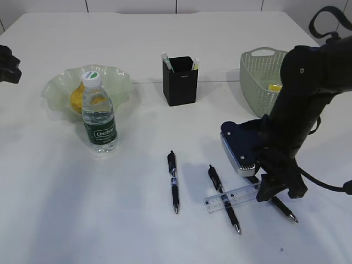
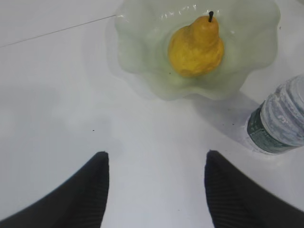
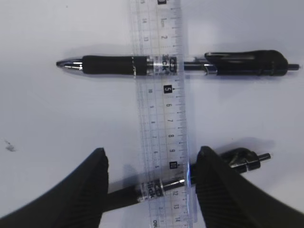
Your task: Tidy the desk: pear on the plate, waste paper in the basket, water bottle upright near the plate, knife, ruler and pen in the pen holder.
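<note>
The clear ruler (image 3: 164, 118) lies across 2 black pens, one (image 3: 175, 64) farther off and one (image 3: 190, 178) between the open right gripper's (image 3: 149, 190) fingers on the white desk (image 3: 57, 118).

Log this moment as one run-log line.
right claw: open, over ruler lying across two pens | left claw: open, empty | pear: on plate

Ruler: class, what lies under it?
Two black pens show through the clear ruler: one pen crossing it, another near the right gripper. That pen's tip end is hidden by a finger.
</note>
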Controlling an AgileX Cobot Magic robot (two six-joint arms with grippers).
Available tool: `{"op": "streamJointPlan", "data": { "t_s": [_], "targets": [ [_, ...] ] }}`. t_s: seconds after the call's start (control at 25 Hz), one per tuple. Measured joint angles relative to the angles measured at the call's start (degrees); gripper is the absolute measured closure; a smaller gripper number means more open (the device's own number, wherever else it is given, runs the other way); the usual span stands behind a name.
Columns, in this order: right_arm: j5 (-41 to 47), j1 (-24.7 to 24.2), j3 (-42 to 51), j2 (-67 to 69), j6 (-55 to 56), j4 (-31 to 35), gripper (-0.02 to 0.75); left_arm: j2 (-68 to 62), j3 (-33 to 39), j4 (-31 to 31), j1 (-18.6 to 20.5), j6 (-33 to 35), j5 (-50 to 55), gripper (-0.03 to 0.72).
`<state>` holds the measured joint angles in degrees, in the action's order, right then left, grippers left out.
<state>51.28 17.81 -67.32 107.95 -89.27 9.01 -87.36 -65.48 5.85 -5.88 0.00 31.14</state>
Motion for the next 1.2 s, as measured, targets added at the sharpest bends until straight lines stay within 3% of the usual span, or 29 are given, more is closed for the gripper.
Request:
{"op": "streamJointPlan", "data": {
  "t_s": [0.56,1.2],
  "targets": [
    [-5.42,0.00,-0.12,3.21,-1.99,2.54,0.301,0.00,0.00,0.00,0.00,0.00,-0.10,0.241],
    [-5.66,0.06,-0.25,3.21,-3.08,4.36,0.301,0.00,0.00,0.00,0.00,0.00,-0.29,0.241]
  ]
}}
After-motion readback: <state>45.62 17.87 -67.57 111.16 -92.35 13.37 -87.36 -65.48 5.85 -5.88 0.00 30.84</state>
